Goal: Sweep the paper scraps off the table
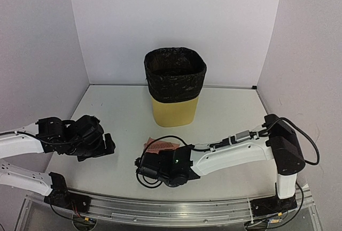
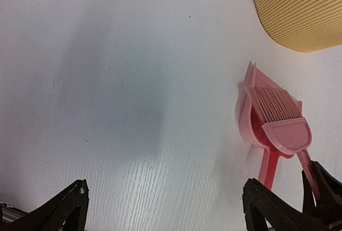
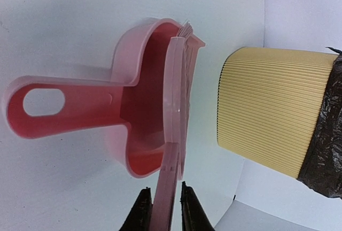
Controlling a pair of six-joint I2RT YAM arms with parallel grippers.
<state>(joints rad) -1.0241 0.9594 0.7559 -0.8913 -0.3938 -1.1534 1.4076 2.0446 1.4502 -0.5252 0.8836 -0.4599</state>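
Note:
No paper scraps show in any view. On the white table point(image 1: 230, 118), my right gripper point(image 1: 155, 159) is shut on the handle of the pink brush point(image 3: 173, 108), whose bristles rest inside the pink dustpan point(image 3: 80, 102). Its fingertips point(image 3: 163, 199) clamp the handle from both sides. The brush point(image 2: 280, 118) and dustpan point(image 2: 248, 118) also show in the left wrist view, at the right. My left gripper point(image 1: 109, 146) is open and empty well above bare tabletop, to the left of the dustpan; its jaws point(image 2: 165, 193) stand wide apart.
A yellow ribbed bin point(image 1: 173, 89) with a black liner stands at the middle back, just beyond the dustpan; it also shows in the right wrist view point(image 3: 267, 108). White walls enclose the table. A metal rail point(image 1: 176, 209) runs along the front edge.

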